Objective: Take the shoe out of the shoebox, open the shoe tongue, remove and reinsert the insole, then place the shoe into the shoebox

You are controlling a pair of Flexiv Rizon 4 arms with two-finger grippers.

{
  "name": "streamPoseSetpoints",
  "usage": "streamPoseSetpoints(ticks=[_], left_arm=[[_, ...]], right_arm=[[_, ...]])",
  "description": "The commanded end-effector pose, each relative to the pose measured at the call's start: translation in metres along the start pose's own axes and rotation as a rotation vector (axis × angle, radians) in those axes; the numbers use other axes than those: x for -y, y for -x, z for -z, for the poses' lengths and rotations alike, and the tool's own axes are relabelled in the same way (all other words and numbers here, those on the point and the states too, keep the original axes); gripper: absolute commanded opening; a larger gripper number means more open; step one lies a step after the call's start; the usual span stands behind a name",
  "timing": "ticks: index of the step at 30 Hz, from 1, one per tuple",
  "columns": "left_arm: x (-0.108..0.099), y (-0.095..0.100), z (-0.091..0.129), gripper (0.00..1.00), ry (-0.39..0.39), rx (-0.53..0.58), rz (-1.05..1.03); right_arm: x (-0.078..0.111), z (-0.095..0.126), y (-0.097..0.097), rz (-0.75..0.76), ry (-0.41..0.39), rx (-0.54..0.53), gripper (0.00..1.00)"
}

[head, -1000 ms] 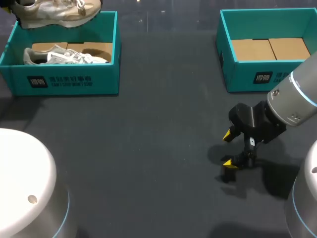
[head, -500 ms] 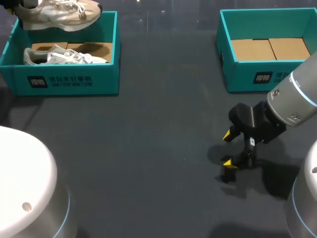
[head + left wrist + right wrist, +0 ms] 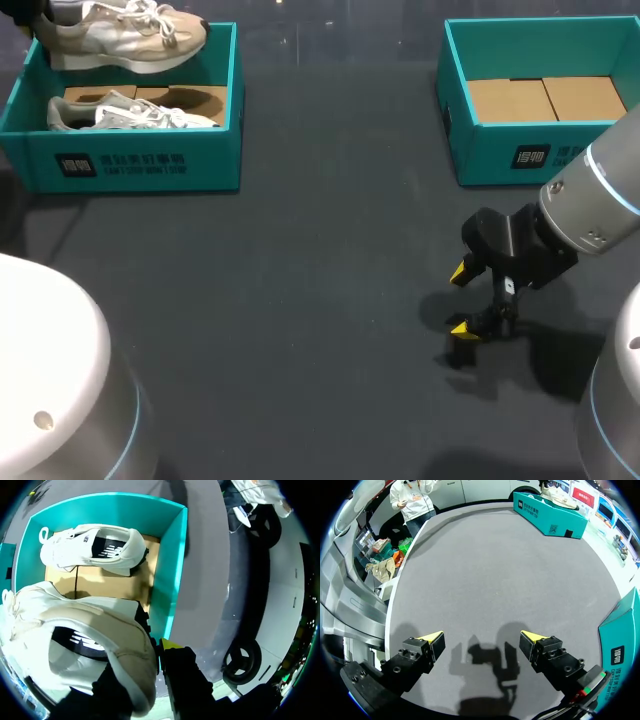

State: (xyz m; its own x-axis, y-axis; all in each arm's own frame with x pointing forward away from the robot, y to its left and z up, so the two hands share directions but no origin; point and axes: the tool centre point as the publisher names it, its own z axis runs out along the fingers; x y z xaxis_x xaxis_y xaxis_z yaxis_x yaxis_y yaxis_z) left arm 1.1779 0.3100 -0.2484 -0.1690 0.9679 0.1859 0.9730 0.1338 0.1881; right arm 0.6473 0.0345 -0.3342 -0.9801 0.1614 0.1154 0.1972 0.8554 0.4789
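A beige and white shoe (image 3: 125, 35) hangs over the back of the teal left shoebox (image 3: 140, 165). My left gripper (image 3: 147, 655) is shut on its heel (image 3: 125, 665); one yellow tip shows beside the heel, and the shoe hides the other finger. In the head view that gripper is nearly out of sight at the far left corner. A second white shoe (image 3: 130, 112) (image 3: 92, 547) stands upright on the box's cardboard floor. My right gripper (image 3: 462, 300) (image 3: 482, 639) hovers open over bare table at the right, with nothing between its fingers.
A second teal shoebox (image 3: 530, 155) stands at the back right, only a cardboard floor showing inside. My right arm (image 3: 590, 210) comes in just in front of it. Dark table stretches between the two boxes.
The held shoe has shifted slightly right and toward the near side over the left box. My right arm and gripper have not moved.
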Motion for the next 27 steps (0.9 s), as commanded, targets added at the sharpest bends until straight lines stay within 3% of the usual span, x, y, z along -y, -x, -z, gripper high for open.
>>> streamPoseSetpoints(ticks=[1, 27], left_arm=[[-0.001, 0.001, -0.012, 0.00, 0.005, 0.002, -0.009], [0.004, 0.032, -0.074, 0.00, -0.103, -0.035, -0.011]], right_arm=[[0.000, -0.001, -0.001, 0.000, -0.001, 0.003, 1.00], [0.000, -0.001, -0.001, 0.000, -0.001, 0.003, 1.00]])
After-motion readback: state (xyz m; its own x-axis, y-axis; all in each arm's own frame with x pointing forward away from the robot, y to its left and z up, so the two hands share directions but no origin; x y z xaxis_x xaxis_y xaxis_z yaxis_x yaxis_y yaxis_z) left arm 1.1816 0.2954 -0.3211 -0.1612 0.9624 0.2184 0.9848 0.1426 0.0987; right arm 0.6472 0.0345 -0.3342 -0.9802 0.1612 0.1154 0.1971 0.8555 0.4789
